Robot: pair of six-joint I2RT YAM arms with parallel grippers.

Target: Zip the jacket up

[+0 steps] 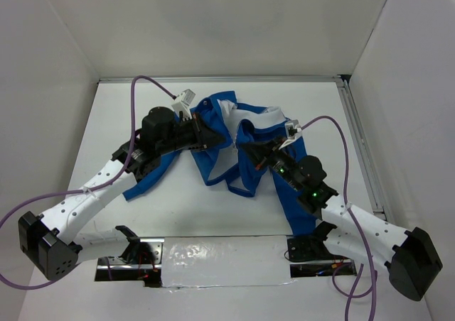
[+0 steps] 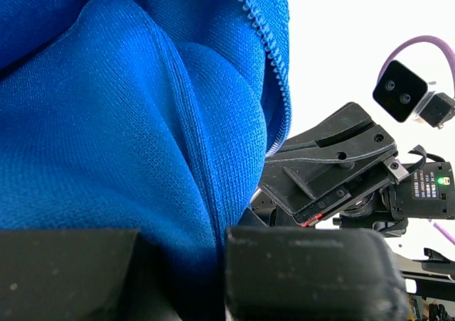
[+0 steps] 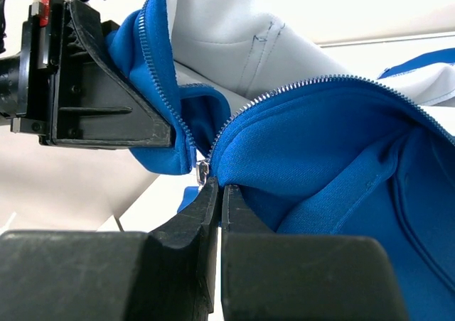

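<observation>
White table (image 1: pixel 106 122) carries the blue jacket (image 3: pixel 320 143), bunched mid-table with its white lining showing and its zipper (image 3: pixel 284 90) open. At the jacket's front, the right pincer (image 3: pixel 215 189) is closed to a thin slit on the edge where the two tooth rows meet. Just beside it, the left pincer (image 1: pixel 212 140) clamps a fold of the jacket's other front edge.
</observation>
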